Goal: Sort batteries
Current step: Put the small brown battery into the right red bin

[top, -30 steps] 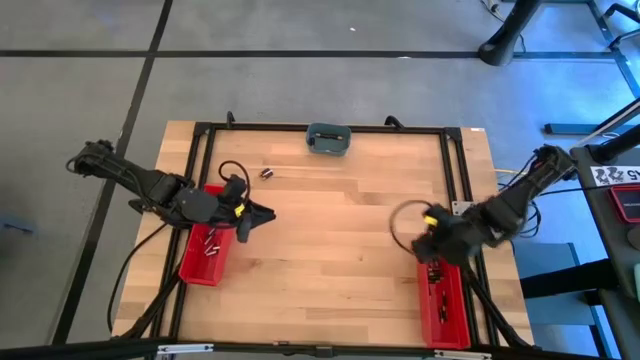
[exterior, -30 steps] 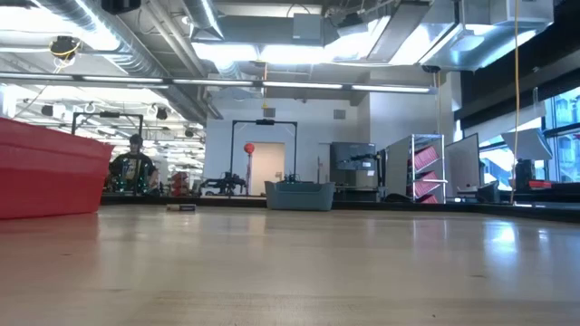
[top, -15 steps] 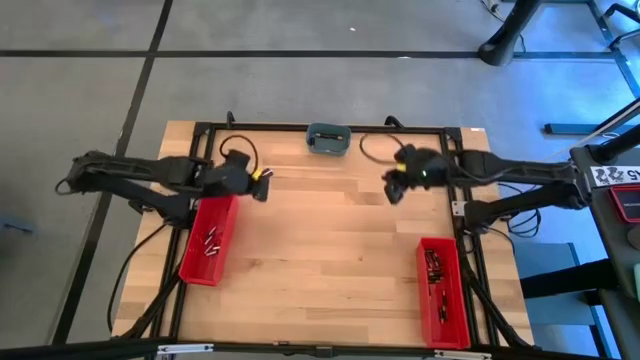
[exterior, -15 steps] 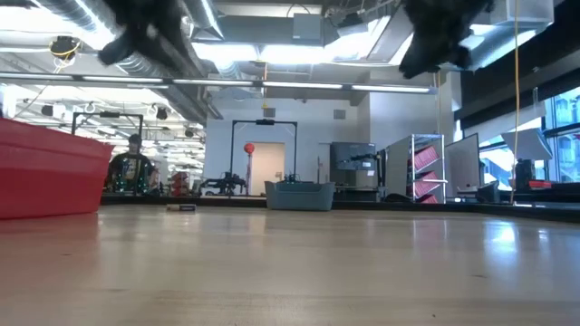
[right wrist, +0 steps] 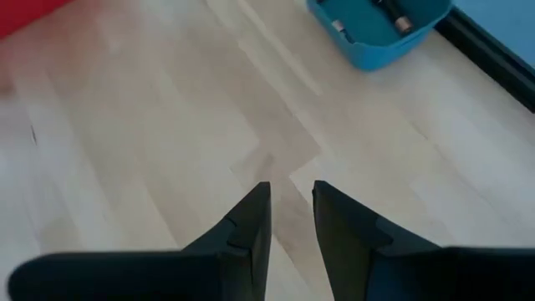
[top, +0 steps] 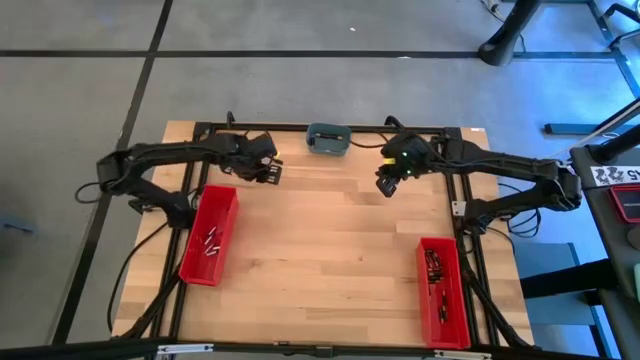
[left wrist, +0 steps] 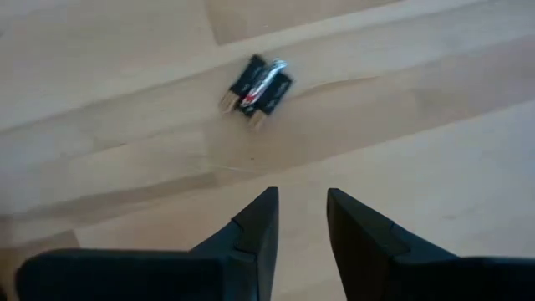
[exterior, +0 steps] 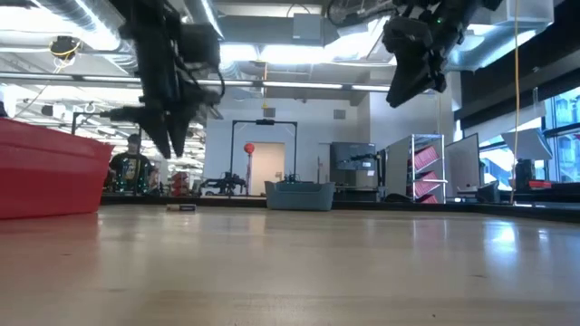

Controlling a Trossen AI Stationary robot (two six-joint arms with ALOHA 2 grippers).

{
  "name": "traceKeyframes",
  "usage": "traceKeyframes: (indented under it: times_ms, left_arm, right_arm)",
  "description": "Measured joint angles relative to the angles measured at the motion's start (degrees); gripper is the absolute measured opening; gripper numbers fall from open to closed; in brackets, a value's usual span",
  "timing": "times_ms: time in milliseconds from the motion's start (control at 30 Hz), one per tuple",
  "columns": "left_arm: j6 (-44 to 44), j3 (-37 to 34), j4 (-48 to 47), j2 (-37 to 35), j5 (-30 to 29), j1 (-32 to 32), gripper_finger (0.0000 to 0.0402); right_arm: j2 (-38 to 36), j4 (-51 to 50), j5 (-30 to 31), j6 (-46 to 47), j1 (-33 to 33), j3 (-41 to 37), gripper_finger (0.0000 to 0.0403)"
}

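A small cluster of dark batteries [left wrist: 257,82] with a red and silver tint lies on the wooden table, just ahead of my left gripper [left wrist: 299,201]. That gripper is open, points steeply down and hovers above the cluster [exterior: 181,207] without touching it. My right gripper [right wrist: 290,191] is open with nothing between its fingers and hangs high over the table [top: 388,185]. It is close to the blue dish [right wrist: 380,25], which holds a few batteries. In the high view my left gripper [top: 267,168] hides the cluster.
The blue dish [top: 327,138] stands at the middle of the far edge. A red bin [top: 208,235] with a few batteries lies at the left, another red bin [top: 441,290] with several at the near right. Bare wood lies between them. A black frame rail [top: 320,127] runs along the far edge.
My left gripper has swung from over the left red bin toward the far edge, tipped down and sunk over the loose batteries. My right gripper has swung from over the right red bin toward the far edge, near the blue dish, rolling as it went.
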Motion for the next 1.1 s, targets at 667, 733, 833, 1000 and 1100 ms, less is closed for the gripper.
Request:
traceKeyframes:
  times_ms: [667, 733, 833, 1000, 1100]
  left_arm:
    - [16.34, -0.04, 7.78, 16.61, 4.44, 5.04, 0.0199]
    - [17.62, -0.04, 7.87, 18.29, 3.27, 5.35, 0.0196]
    - [17.84, -0.03, 7.80, 20.06, 3.24, 5.87, 0.0195]
    - [17.32, 0.00, 8.41, 20.35, 2.53, 6.06, 0.0197]
    - [17.61, -0.11, 9.21, 20.22, 1.38, 6.04, 0.0197]
  right_arm:
    - [5.31, 3.34, 1.04, -5.18, 0.02, 0.00, 0.0094]
    - [5.31, 3.35, 1.04, -4.73, 0.02, 0.00, 0.0094]
    - [5.31, 3.37, 1.04, -4.01, 0.02, 0.00, 0.0094]
    - [5.31, 3.36, 1.04, -4.01, 0.04, 0.00, 0.0094]
    - [5.31, 3.37, 0.96, -4.01, 0.04, 0.00, 0.0094]
